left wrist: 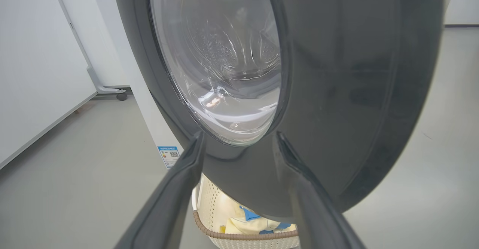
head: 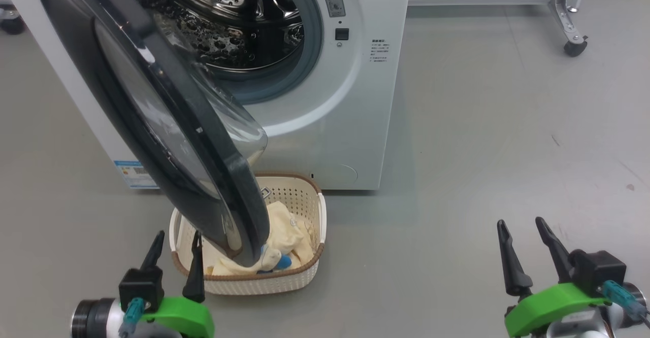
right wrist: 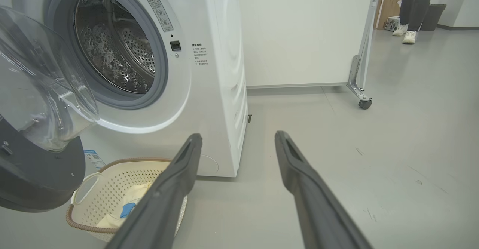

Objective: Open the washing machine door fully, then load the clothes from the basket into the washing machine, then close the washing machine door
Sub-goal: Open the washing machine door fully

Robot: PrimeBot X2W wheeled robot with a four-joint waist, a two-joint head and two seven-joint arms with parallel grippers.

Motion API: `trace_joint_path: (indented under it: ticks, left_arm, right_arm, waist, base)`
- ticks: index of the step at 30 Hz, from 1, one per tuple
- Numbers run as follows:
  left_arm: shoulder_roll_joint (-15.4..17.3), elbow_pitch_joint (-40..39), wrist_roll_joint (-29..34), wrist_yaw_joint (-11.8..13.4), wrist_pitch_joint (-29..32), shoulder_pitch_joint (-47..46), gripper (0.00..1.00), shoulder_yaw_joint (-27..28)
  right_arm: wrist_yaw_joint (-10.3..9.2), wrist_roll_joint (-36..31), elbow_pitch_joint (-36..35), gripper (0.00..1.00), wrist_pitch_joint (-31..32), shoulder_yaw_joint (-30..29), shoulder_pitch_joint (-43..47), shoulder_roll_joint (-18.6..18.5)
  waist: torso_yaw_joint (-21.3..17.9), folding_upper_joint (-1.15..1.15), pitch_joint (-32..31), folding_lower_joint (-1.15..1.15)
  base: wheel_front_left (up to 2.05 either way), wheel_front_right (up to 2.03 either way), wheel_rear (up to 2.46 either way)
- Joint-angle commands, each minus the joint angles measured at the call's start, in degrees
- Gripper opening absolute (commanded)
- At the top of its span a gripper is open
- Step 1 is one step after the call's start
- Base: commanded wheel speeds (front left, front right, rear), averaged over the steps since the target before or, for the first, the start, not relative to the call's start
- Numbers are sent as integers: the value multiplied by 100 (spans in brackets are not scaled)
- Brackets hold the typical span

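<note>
Washing machine door (head: 167, 140) is hanging part-open over the basket (head: 304, 272), covering part of the clothes (head: 287, 231); left hand (head: 179, 234) is hovering open at its lower rim; right hand (head: 520, 221) is idling open, far right.

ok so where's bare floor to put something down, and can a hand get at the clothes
Widest bare floor: right of the machine and basket, up to the right gripper. Crowded at the basket's left: the door hangs over that half, with the left gripper beside it. The clothes look reachable from the right, between door edge and rim.
</note>
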Motion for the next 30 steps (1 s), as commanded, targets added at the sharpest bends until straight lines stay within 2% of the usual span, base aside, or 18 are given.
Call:
trace_joint_path:
  ticks: [1,2,5,16,23,30]
  left_arm:
    - [138,-173,-37,33,-6,-190,79,194]
    - [139,-169,-43,35,-5,-197,55,189]
    - [147,-155,-57,35,-6,-213,0,169]
    - [201,-152,-123,48,-6,-257,0,150]
    - [283,-448,-163,251,0,-493,0,325]
    - [452,-1212,-57,527,150,-979,0,499]
  right_arm:
    - [21,-4,-220,100,2,86,-115,-38]
    - [21,-5,-231,100,6,86,-113,-38]
    - [21,-8,-252,100,15,79,-96,-37]
    - [21,-9,-261,100,11,58,-62,-37]
    - [21,-24,-272,100,-9,38,-72,-37]
    - [21,-34,-246,100,-23,22,-86,-37]
  waist:
    - [10,0,4,0]
    - [15,0,4,0]
    - [31,0,3,0]
    - [61,0,15,0]
    - [98,0,29,0]
    - [147,0,28,0]
  base:
    - [0,0,0]
    - [0,0,0]
    - [0,0,0]
    - [0,0,0]
    - [0,0,0]
    - [0,0,0]
